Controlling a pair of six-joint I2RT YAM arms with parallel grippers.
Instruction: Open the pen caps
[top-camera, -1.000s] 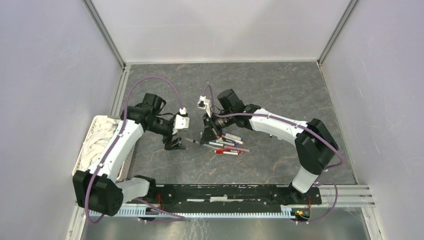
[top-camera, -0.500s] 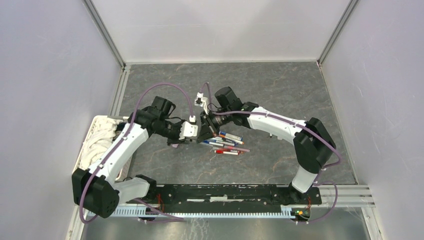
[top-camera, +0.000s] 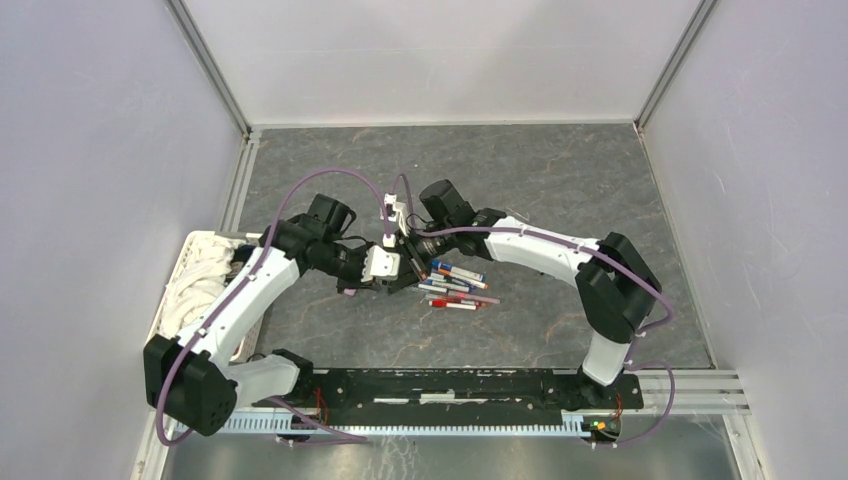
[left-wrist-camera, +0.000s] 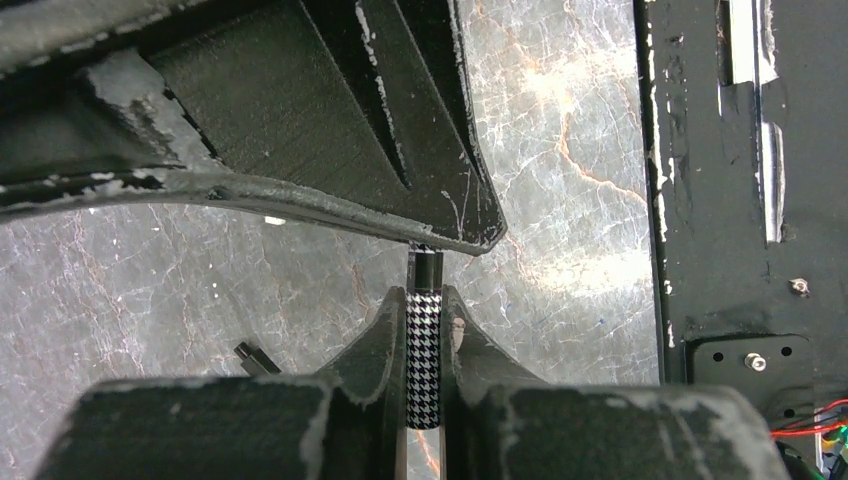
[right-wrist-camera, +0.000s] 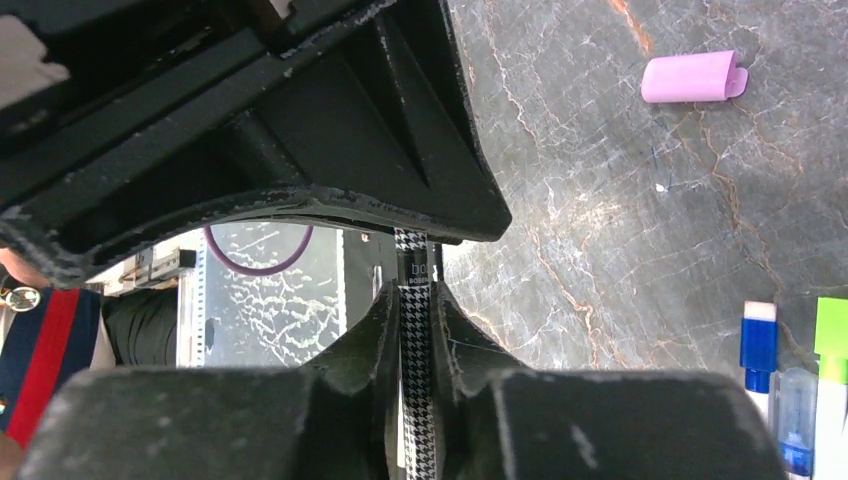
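Since uncapping needs opposed pull, pen (left-wrist-camera: 424, 370) is clamped betw. fingers of L gripper (left-wrist-camera: 424, 305) & R gripper (right-wrist-camera: 413, 300), one end each.

In the left wrist view, the houndstooth pen (left-wrist-camera: 423, 350) passes its black far end behind a finger (left-wrist-camera: 330, 130) of the right gripper (right-wrist-camera: 415, 300). Its near end is in plain sight between the left gripper's fingers. Whether a cap sits on it is probably not tellable. From above, both grippers cover it. A blue-ended pen (right-wrist-camera: 757, 362) in the right wrist view is cut off by the bottom edge.
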